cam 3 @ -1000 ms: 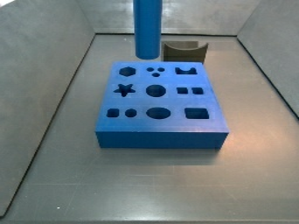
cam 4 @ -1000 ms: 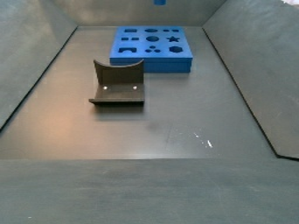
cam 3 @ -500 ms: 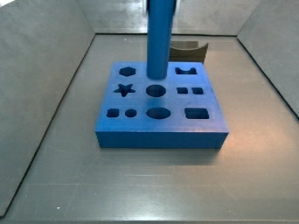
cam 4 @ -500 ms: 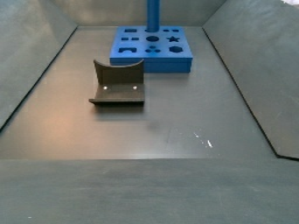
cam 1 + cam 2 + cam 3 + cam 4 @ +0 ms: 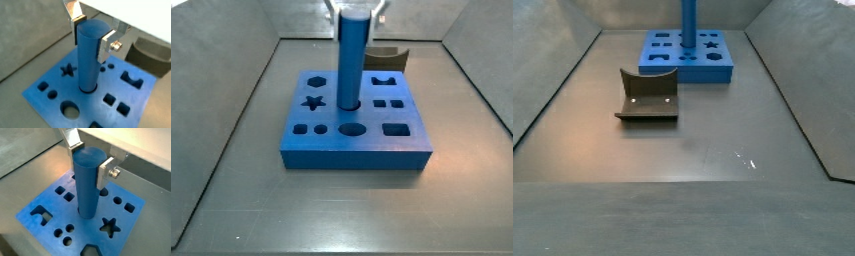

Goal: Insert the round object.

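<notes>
Gripper (image 5: 92,31)-held round object (image 5: 89,55) — in block (image 5: 57,100) hole

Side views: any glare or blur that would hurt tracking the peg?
In a side view, a small bright glare streak sits on the bare floor, well clear of the blue cylinder peg. In a side view the peg is sharp, its face evenly lit. In both wrist views the gripper holds the peg, and the silver fingers look slightly soft.

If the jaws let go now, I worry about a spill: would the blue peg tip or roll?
Probably neither: the peg, upright in the gripper, already has its lower end in the block's round hole. It looks rigid and smooth, so it may slide down.
</notes>
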### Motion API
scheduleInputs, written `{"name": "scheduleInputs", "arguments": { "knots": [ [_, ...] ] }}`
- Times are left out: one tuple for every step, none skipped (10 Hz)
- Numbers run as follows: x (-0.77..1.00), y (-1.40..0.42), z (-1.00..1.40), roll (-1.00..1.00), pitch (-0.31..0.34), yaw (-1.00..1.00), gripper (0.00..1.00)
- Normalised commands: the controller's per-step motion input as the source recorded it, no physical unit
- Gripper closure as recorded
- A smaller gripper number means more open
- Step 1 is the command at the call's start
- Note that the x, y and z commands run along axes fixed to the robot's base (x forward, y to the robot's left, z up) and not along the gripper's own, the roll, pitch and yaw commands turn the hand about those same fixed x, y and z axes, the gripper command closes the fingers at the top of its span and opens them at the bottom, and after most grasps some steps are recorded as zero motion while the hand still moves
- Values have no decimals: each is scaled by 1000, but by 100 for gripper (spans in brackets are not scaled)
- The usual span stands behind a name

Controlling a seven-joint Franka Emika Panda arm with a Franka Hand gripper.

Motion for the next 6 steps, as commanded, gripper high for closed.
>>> {"name": "scheduleInputs", "arguments": {
  "knots": [
    [306, 0, -437, 0, 0, 0, 100],
    [294, 0, -440, 0, 0, 0, 100],
    [157, 0, -469, 31, 0, 0, 100],
    [51, 3, -417, 120, 0, 0, 100],
    [37, 111, -257, 131, 3, 0, 100],
    [74, 157, -180, 134, 34, 0, 100]
  ]
}}
